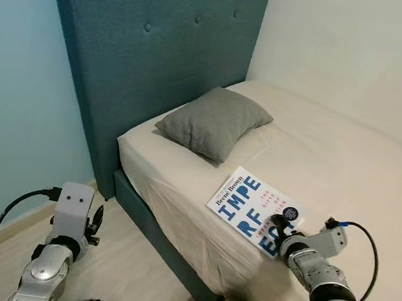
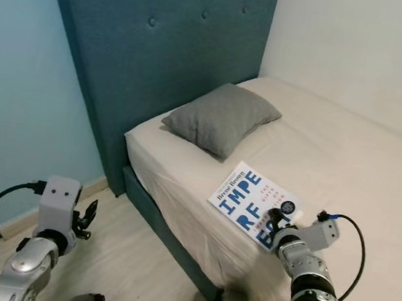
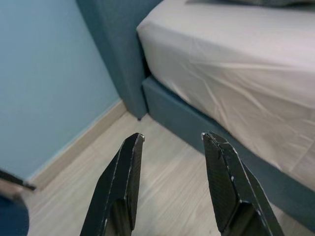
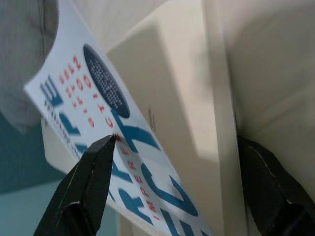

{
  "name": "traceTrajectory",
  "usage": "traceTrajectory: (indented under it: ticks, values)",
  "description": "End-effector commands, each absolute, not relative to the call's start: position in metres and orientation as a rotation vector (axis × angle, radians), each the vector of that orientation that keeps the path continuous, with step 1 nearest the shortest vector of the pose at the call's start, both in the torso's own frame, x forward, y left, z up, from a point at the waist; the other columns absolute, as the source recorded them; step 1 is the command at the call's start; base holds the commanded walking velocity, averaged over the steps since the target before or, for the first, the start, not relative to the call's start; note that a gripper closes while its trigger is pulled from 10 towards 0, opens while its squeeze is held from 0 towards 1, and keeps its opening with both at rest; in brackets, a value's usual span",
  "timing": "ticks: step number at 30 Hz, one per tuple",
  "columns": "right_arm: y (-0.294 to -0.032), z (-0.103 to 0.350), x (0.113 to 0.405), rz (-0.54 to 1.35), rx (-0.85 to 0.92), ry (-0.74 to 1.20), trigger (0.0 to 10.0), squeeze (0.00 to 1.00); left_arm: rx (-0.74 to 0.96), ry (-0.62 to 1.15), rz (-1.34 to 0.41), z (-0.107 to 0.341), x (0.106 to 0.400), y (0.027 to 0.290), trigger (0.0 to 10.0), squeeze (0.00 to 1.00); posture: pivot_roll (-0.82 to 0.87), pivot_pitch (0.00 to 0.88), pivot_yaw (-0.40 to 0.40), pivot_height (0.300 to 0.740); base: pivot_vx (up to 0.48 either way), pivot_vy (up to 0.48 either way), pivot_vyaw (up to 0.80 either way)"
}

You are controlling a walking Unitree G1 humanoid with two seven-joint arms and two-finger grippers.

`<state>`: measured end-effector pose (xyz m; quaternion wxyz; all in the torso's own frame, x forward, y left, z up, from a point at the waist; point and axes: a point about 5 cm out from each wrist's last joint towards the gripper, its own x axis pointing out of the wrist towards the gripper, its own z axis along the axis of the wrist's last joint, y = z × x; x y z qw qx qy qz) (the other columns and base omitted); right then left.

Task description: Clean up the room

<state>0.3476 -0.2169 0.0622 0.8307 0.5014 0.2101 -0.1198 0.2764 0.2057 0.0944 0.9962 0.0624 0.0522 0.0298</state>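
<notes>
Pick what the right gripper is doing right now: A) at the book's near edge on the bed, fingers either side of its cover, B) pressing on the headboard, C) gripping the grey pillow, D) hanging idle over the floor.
A: the right gripper is at the near corner of the book on the bed, and the right wrist view shows one finger over the lifted cover, the other beyond the page edge.

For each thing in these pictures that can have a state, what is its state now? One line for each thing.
Book: lies on the bed, front cover lifted at the near edge.
Pillow: lies flat near the headboard.
Bed: sheet on, slightly wrinkled.
Right gripper: open, fingers either side of the book's near edge.
Left gripper: open, holds nothing, over the floor beside the bed.
</notes>
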Motion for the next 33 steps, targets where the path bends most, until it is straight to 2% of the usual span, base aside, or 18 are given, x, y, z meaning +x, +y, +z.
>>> traceTrajectory:
  ticks: [1,12,18,24,30,31,32,33]
  values:
    - [-0.191,0.036,0.333,-0.216,1.017,0.617,10.0,0.00,0.107,0.130,0.084,0.090,0.272,0.205,10.0,0.00,0.09,0.259,-0.046,0.555,0.000,0.000,0.00]
    - [-0.211,0.048,0.340,-0.220,0.871,0.459,10.0,0.00,0.059,0.133,0.135,0.090,0.268,0.203,10.0,0.00,0.10,0.272,-0.058,0.555,0.000,0.000,0.00]
    - [-0.211,0.052,0.342,-0.190,0.936,0.406,10.0,0.00,0.063,0.140,0.156,0.089,0.266,0.203,10.0,0.00,0.12,0.281,-0.060,0.555,0.000,0.000,0.00]
    - [-0.204,0.061,0.348,-0.119,1.088,0.309,10.0,0.00,0.084,0.145,0.176,0.091,0.260,0.207,10.0,0.00,0.14,0.285,-0.055,0.555,0.000,0.000,0.00]
    - [-0.204,0.062,0.349,-0.129,1.128,0.283,10.0,0.00,0.087,0.148,0.181,0.091,0.259,0.208,10.0,0.00,0.14,0.283,-0.055,0.555,0.000,0.000,0.00]
    - [-0.203,0.061,0.348,-0.132,1.132,0.283,4.3,0.00,0.090,0.149,0.183,0.091,0.259,0.209,10.0,0.00,0.14,0.280,-0.055,0.555,0.000,0.000,0.00]
    - [-0.203,0.059,0.347,-0.136,1.134,0.286,0.0,0.00,0.092,0.150,0.186,0.091,0.259,0.209,10.0,0.00,0.14,0.279,-0.055,0.555,0.000,0.000,0.00]
    - [-0.203,0.059,0.347,-0.136,1.134,0.286,0.0,0.00,0.092,0.150,0.186,0.091,0.259,0.209,10.0,0.00,0.14,0.279,-0.055,0.555,0.000,0.000,0.00]
